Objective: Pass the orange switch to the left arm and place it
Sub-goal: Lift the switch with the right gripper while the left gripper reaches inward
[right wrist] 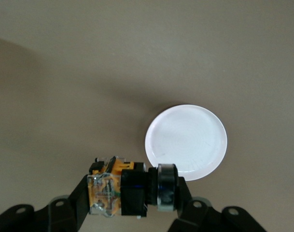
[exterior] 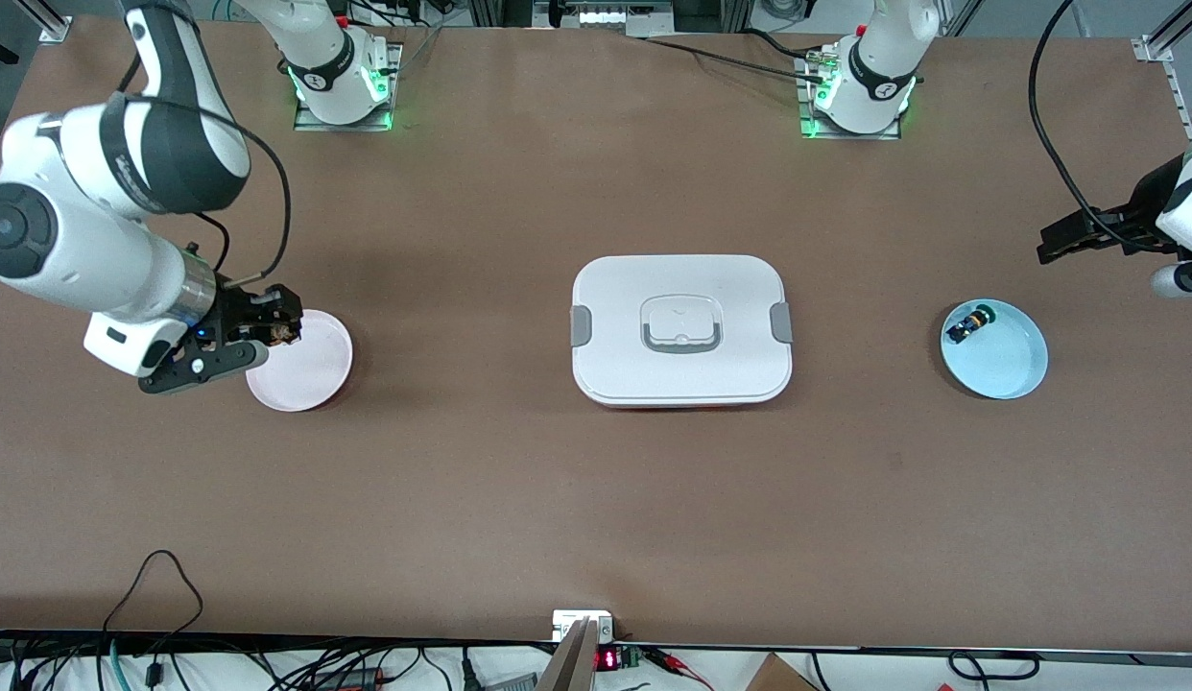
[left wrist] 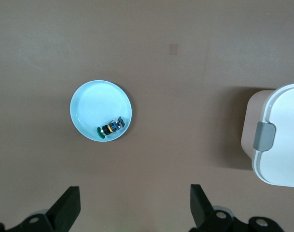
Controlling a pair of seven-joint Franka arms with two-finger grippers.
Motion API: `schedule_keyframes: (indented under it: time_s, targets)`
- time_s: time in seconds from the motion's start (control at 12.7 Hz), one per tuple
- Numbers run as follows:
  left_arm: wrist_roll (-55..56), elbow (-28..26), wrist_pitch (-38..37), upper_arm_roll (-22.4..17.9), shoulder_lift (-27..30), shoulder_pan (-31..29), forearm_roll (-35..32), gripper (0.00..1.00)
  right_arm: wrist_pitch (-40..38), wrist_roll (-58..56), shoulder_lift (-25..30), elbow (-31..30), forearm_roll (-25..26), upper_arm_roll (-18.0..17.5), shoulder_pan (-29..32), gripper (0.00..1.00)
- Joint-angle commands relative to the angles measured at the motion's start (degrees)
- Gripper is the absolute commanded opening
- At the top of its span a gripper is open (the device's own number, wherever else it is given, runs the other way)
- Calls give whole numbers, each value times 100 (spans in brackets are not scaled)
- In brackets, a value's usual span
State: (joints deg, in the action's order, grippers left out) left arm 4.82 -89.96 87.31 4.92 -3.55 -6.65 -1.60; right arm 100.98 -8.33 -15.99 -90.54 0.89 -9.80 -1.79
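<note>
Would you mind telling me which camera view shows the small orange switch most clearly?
The right wrist view: the small orange-and-black switch fills the foreground, clamped in the right tool, above the table beside the white round plate. The front view shows it only as a speck at that tool's tip. The left wrist view omits it.

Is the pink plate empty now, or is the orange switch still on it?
Empty. The pink plate shows a bare surface, and the orange switch sits clamped in the right gripper above the table beside it.
</note>
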Motion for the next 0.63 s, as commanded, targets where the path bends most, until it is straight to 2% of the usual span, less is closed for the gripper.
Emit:
schedule_keyframes:
  time_s: [0.0, 0.24, 0.32, 0.55]
  targets:
    - [-113, 189, -153, -62, -136, 41, 264, 100, -245, -335, 165, 203, -89, -337, 21, 22]
    - [-113, 93, -153, -115, -285, 23, 1115, 100, -211, -1159, 280, 204, -107, -698, -189, 22]
    - [-113, 41, -179, -149, -312, 6, 1570, 100, -210, -1615, 280, 195, -133, -699, -303, 22]
    - [-113, -406, -206, -228, -488, -108, 3205, 100, -184, -3240, 263, 151, -641, -699, -401, 22]
